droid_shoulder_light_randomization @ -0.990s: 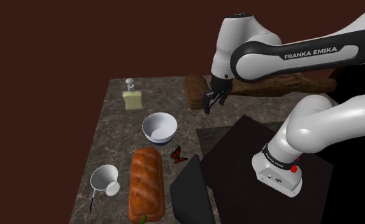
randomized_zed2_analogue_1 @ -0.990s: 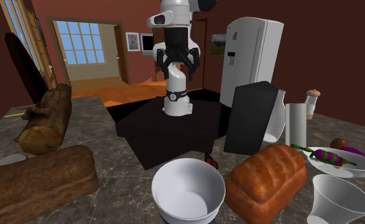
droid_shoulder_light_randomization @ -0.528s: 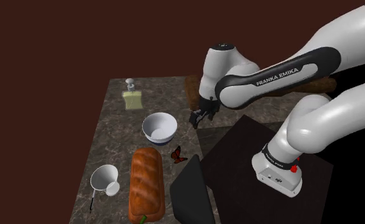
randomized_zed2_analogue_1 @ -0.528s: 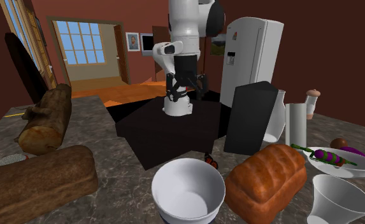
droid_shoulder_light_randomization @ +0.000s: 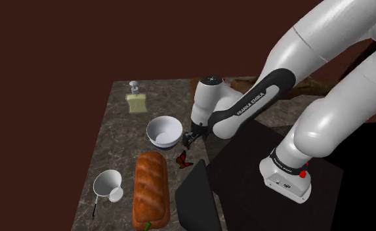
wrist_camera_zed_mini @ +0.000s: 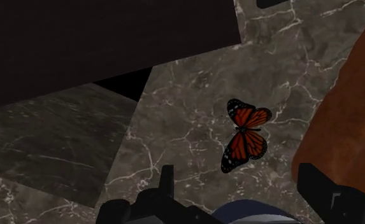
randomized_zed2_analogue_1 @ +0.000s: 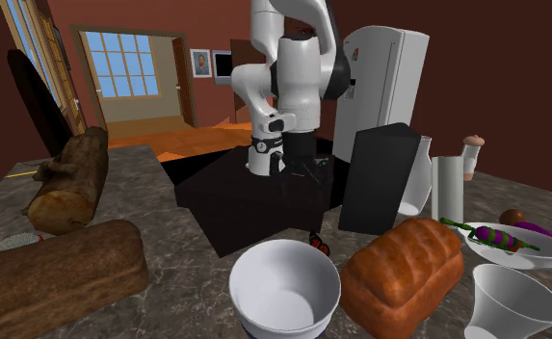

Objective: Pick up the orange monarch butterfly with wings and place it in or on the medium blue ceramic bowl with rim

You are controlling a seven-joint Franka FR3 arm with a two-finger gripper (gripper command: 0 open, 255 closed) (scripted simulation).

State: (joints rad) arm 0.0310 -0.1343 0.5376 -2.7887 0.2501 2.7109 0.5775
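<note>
Approach: poised over the butterfly (wrist_camera_zed_mini: 244, 135), just below centre in the shoulder view.
With gripper (wrist_camera_zed_mini: 238, 178) wide open, empty; next, lowering astride the wings, pinching gently, carrying to bowl (droid_shoulder_light_randomization: 165, 140).

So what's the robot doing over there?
The white arm holds its black hand open, hovering just over a little orange butterfly. The butterfly lies flat on the table, near the bowl and a loaf. The hand isn't touching it, so it isn't picked up yet, and the bowl has nothing in it.
</note>
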